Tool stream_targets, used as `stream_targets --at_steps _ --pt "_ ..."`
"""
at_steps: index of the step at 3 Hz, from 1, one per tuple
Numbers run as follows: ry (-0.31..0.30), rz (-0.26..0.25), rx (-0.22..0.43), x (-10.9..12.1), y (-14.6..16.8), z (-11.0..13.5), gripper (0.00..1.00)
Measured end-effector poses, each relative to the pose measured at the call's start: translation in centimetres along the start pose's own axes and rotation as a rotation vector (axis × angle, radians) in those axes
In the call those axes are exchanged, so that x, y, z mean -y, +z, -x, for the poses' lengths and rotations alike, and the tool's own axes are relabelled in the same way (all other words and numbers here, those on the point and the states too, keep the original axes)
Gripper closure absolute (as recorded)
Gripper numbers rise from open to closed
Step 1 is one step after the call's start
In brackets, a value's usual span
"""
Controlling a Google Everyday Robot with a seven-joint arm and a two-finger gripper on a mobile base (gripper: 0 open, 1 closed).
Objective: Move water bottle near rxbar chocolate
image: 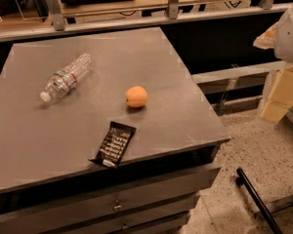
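Observation:
The water bottle (64,78) lies on its side on the dark grey table top (34,140), at the back left, with its white cap pointing to the front left. The rxbar chocolate (114,144) is a flat black wrapper with white text at the table's front edge, partly over the edge. The bottle is well apart from it, to the back left. My gripper (281,92) is at the right edge of the camera view, off the table and far from both things, below the white arm (292,28).
A round orange fruit (136,96) sits on the table to the right of the bottle and the bar. Drawers (117,204) are under the table top. A railing and shelf (171,9) run behind the table. A black bar (256,199) lies on the speckled floor at the right.

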State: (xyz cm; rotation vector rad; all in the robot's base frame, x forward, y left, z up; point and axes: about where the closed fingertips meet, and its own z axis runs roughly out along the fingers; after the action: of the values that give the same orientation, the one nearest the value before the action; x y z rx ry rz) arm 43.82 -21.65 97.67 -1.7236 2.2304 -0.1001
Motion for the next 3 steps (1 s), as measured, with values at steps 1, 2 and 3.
stream_targets --at_steps 1,2,3 --pt "0.000 0.000 0.000 0.0 0.0 0.0 0.00" --pt "-0.063 0.002 0.024 1.0 0.8 2.6 0.00" --pt "-0.220 -0.022 0.067 3.3 1.7 8.9 0.00"
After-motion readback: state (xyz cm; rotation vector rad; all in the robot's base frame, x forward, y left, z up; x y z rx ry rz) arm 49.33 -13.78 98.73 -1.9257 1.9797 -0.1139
